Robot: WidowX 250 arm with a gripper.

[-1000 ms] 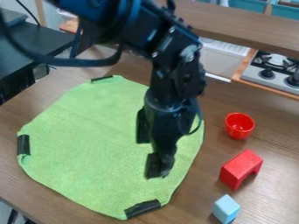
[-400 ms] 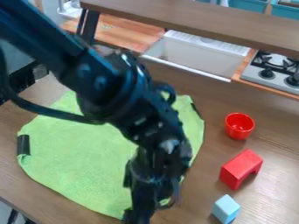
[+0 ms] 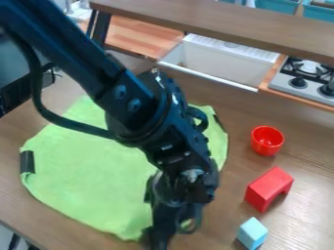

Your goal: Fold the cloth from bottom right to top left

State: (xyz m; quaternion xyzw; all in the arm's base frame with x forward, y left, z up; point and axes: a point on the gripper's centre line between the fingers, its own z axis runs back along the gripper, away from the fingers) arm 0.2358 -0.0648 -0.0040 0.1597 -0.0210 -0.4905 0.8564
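Since the cloth (image 3: 85, 178) lies mostly flat on the tabletop (image 3: 306, 151), left-ctr of frame, no fold shows; full btm-R-to-top-L carry prob. remains. Tool (image 3: 157, 238) at btm ctr, can't tell if wide or narrow.

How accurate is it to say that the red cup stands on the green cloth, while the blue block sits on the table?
Not quite: the camera view shows the red cup beside the green cloth, not on it; the cup and blue block sit on the table.
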